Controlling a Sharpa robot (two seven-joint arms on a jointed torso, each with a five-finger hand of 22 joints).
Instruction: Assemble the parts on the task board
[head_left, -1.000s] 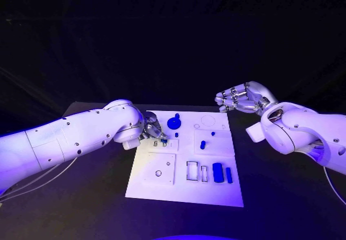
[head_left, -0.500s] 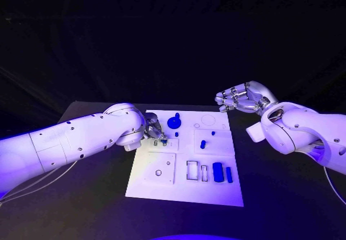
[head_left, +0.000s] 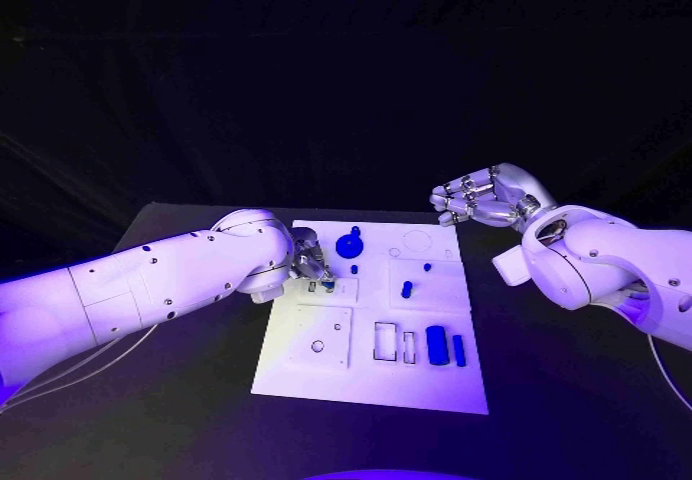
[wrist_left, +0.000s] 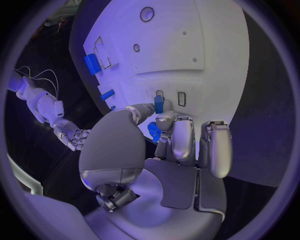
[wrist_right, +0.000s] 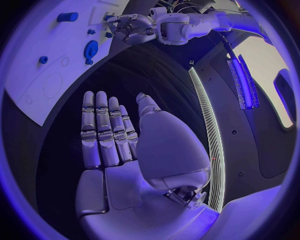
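Note:
The white task board (head_left: 372, 380) lies mid-table. My left hand (head_left: 307, 262) is at the board's left edge, pinching a small blue part (wrist_left: 159, 104) between thumb and a finger, its tip at one of two small slots (head_left: 329, 286). My right hand (head_left: 483, 197) hovers beyond the board's far right corner, holding nothing; its fingers (wrist_right: 103, 127) are stretched out side by side with the thumb apart. On the board are a round blue knob (head_left: 348, 243), small blue pegs (head_left: 405, 290), a blue block (head_left: 436, 344) and a thin blue bar (head_left: 459, 349).
Two empty rectangular recesses (head_left: 384, 341) lie left of the blue block, and a round hole (head_left: 317, 346) sits in the near-left plate. The black table (head_left: 173, 400) surrounds the board. The board (wrist_right: 37, 85) and my left hand (wrist_right: 128, 25) also appear in the right wrist view.
My left forearm has swung slightly inward while its hand stays at the small slots with the blue part. The right hand has not moved.

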